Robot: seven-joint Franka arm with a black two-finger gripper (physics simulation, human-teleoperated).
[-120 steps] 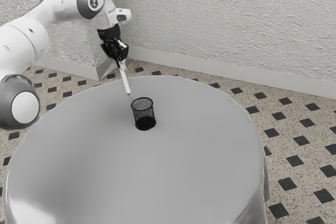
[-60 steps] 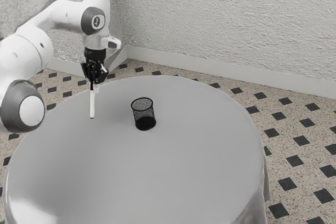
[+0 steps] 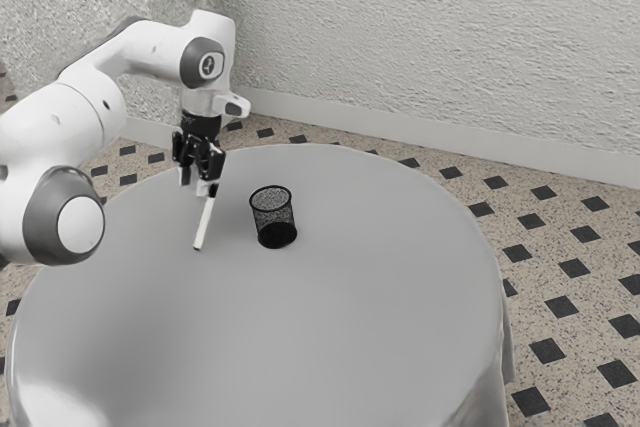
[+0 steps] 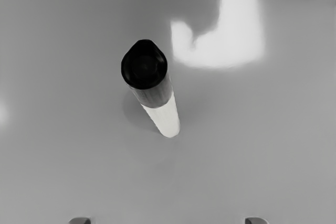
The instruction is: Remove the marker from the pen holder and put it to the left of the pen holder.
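Clock directions are read on the exterior view, twelve at its top. I find my gripper [image 3: 196,187] above the table [image 3: 350,317], pointing toward six o'clock, its fingers [image 4: 256,220] spread well apart and pinching nothing. The marker [image 3: 204,225] is located just below the gripper, at nine o'clock from the pen holder [image 3: 273,215] and outside it, a gap between the two. It is tilted, neither upright nor flat: its lower end points between six and seven o'clock. In the wrist view its black end faces my camera and its white body runs down from there, clear of both fingertips. Whether the lower end bears on the table I cannot confirm. The holder, black mesh, stands upright on the tabletop.
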